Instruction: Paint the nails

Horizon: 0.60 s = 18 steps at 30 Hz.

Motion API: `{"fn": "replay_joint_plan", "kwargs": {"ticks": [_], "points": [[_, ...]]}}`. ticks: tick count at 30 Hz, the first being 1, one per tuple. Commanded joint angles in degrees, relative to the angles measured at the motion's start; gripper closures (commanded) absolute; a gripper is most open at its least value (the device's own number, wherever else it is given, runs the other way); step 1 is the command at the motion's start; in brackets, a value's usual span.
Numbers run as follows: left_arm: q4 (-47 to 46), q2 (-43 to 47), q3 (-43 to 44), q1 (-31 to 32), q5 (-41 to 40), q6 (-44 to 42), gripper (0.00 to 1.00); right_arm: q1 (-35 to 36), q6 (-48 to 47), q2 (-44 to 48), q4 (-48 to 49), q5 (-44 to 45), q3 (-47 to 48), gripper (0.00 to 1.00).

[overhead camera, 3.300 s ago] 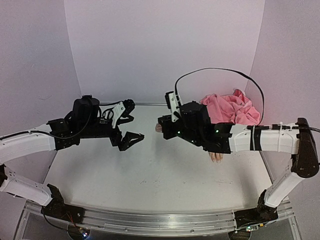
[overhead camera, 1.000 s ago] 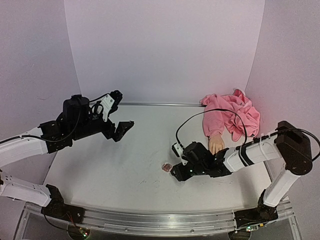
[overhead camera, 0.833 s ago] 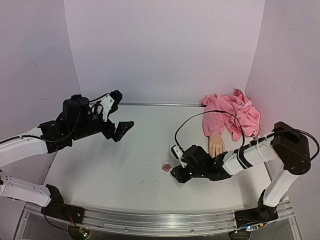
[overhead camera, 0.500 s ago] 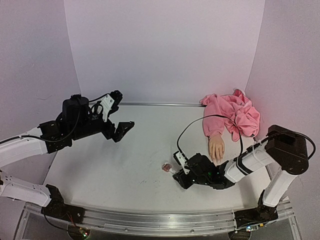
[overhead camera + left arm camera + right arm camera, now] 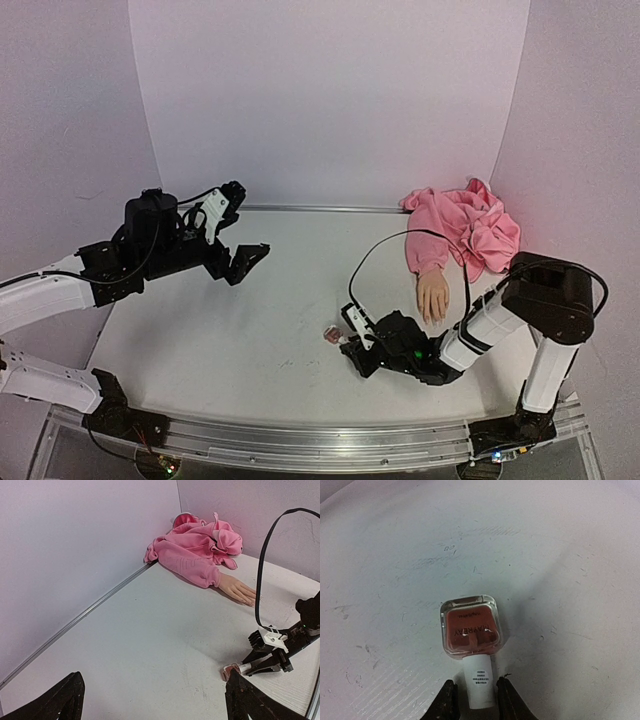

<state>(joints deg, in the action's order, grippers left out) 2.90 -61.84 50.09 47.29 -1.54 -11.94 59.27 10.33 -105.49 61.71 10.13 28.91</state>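
Starting at the near edge, we note the right arm folded low, its forearm reaching leftward close to the table. At its end the right gripper sits at surface level against the polish bottle. This bottle lies on its side on the table, with the square glass body and its pinkish-red fill pointing away from the claw and the white cap pointing toward it. Both fingertips stand close on either side of the cap. One looks to touch it. On the other side a dark sliver could be gap or shadow, so we cannot tell whether the claw is clamped. A black cable loops up from that wrist and arcs over the middle of the table.

Farther back and to the right, the mannequin hand lies flat, palm down, with its fingers toward the near edge. We place the nails at those fingertips, well apart from the bottle and too small for us to read any colour.

Over the left side, the left gripper hangs above the table with its jaws wide apart and nothing between them, well apart from both bottle and hand.

Farthest back, the wrist runs into a pink sleeve, the garment heaped in the far right corner against the wall.
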Motion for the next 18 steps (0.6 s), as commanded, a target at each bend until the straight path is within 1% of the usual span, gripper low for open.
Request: {"fn": "replay_joint_plan", "kwargs": {"ticks": [1, 5, 7, 8, 10, 11, 12, 14, 17, 18], "points": [[-2.63, 1.69, 0.27, -0.27, 0.84, 0.43, 0.00, -0.86, -2.59, -3.71, -0.43, -2.81, 2.47, 0.75], [-2.64, 2.34, -0.06, -0.27, 0.60, 0.19, 0.01, -1.08, -1.83, -3.17, -2.79, -2.08, 3.46, 0.84], [-2.64, 2.62, -0.08, -0.27, 0.36, 0.02, 0.01, -1.08, -0.92, -1.85, -6.83, -2.58, 5.26, 0.90], [-2.66, 2.67, -0.08, -0.27, 0.32, -0.05, 0.01, -1.06, 0.00, -1.03, -10.87, -2.91, 7.66, 0.93], [-2.63, 2.94, -0.08, -0.26, 0.23, -0.17, 0.01, -1.07, 2.40, 0.65, -21.44, -3.18, 12.62, 1.00], [-2.63, 3.07, -0.08, -0.26, 0.16, -0.23, 0.01, -1.05, 3.87, 1.31, -27.47, -3.74, 15.43, 1.00], [-2.68, 3.16, -0.10, -0.27, 0.07, -0.27, 0.00, -1.03, 4.99, 1.72, -36.59, -4.53, 18.49, 1.00], [-2.64, 3.30, -0.11, -0.24, -0.04, -0.34, 0.00, -1.06, 7.25, 2.13, -49.47, -6.11, 23.97, 1.00], [-2.64, 3.37, -0.11, -0.27, 0.13, -0.13, 0.00, -1.03, 9.83, 3.90, -65.64, -9.48, 29.98, 1.00], [-2.63, 3.30, -0.09, -0.27, 0.21, -0.13, 0.01, -1.08, 10.46, 4.76, -69.71, -11.90, 31.41, 1.00]]}}
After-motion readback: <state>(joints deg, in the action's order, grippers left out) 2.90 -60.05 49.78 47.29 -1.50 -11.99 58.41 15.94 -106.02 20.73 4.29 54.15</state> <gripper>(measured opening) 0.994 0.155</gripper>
